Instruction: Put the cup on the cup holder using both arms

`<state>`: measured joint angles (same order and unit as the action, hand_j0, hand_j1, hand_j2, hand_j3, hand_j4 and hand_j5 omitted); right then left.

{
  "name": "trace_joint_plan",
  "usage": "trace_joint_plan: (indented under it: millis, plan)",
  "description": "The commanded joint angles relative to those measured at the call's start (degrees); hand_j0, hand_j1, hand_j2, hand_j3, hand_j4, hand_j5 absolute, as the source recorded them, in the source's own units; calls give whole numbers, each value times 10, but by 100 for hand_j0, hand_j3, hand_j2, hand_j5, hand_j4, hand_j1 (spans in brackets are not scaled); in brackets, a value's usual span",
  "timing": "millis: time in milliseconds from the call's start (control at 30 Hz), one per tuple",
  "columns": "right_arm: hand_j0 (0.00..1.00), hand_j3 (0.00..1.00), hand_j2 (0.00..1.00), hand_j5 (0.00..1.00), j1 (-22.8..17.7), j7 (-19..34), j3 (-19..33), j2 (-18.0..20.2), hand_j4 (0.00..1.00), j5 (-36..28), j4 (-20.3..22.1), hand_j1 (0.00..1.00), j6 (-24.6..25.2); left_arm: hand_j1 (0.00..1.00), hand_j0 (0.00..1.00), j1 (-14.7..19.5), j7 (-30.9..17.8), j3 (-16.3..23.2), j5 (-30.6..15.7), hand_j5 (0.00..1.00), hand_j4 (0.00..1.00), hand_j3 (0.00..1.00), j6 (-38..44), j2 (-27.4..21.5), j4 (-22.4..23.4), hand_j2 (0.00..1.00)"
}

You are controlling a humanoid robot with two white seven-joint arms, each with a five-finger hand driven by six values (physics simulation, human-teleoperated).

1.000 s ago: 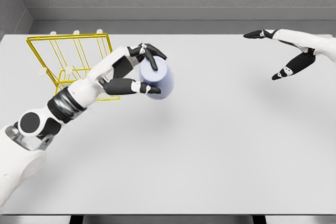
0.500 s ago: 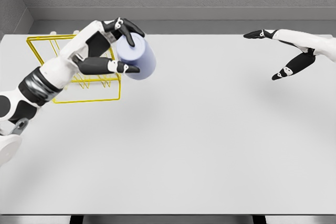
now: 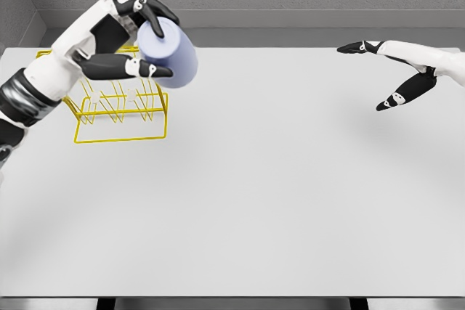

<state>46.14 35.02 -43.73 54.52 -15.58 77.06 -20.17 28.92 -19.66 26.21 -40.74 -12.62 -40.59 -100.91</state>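
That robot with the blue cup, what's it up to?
It is putting a cup away on a rack. Its left hand grips the pale blue cup and holds it in the air at the right end of the yellow wire cup holder, which stands at the far left of the white table. The cup is not on the holder yet. The right hand hangs open at the far right, holding nothing.

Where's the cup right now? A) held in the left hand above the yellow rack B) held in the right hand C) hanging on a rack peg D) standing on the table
A: the left hand has its fingers wrapped around the pale blue cup, lifted over the yellow rack; the right hand is open, far off at the right edge.
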Motion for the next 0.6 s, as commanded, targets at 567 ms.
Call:
trace_joint_plan:
  millis: [567]
  plan:
    - [100,100,100,100,-1,0,0,-5,100,-3,0,100,1,33,33,-4,-1,-18,-11,33,33,33,-17,-71,0,33]
